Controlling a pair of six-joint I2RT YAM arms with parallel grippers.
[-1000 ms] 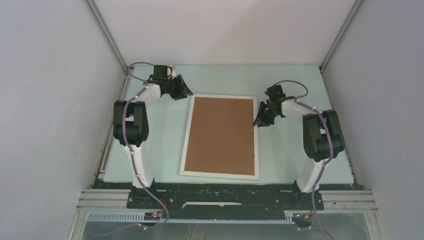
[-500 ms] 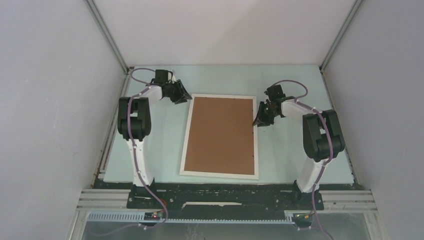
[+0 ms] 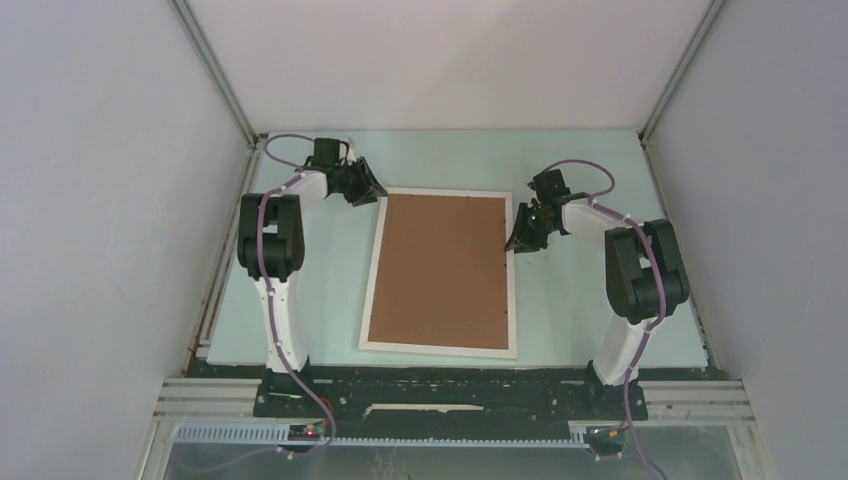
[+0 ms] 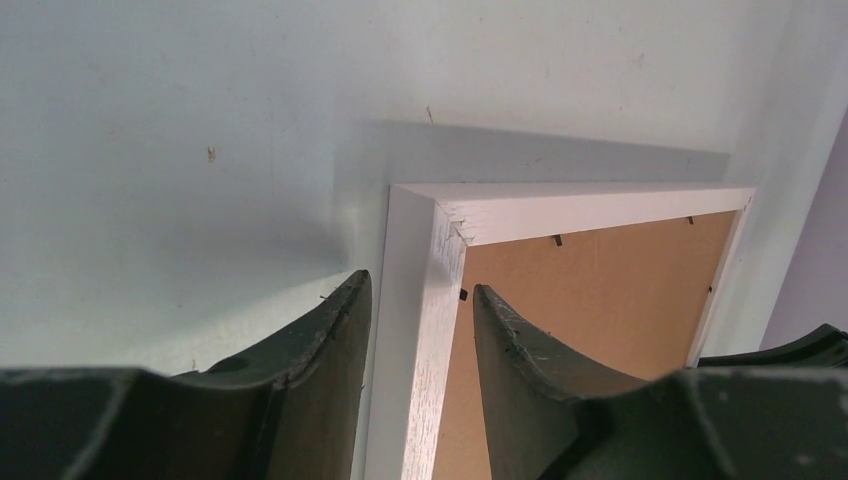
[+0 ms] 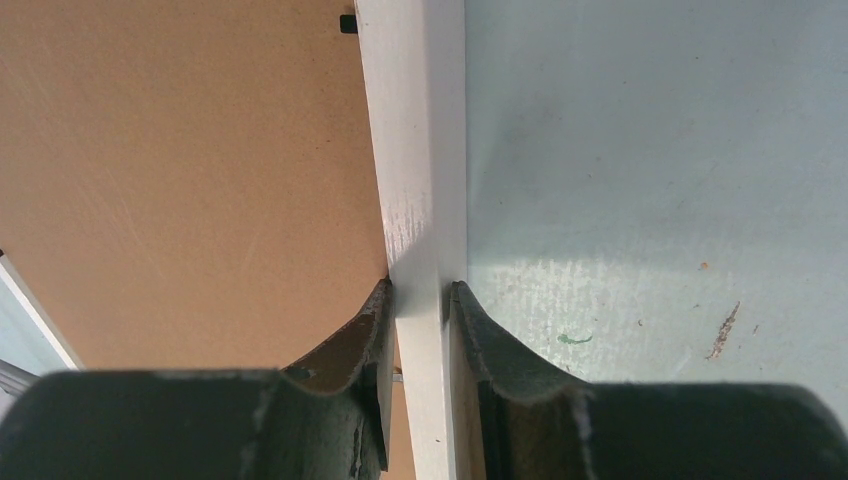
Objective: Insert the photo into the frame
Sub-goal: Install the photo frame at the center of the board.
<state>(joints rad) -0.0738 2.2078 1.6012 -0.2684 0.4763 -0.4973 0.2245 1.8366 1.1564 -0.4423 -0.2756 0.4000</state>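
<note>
Frame (image 3: pixel 440 350) lies face-down mid-table (image 3: pixel 570 300), brown backing board (image 3: pixel 442 268) seated in it. Photo not visible, so can't tell whether it's under the board. Right gripper (image 5: pixel 418 290) is clenched on the right rim. Left gripper (image 4: pixel 420 285) straddles the left rim by the far corner, fingers released, slight gaps either side. Likely step: getting a two-handed hold on the frame. Next: left closes square on the rim without nudging it, clear of the black tabs (image 4: pixel 557 240).
</note>
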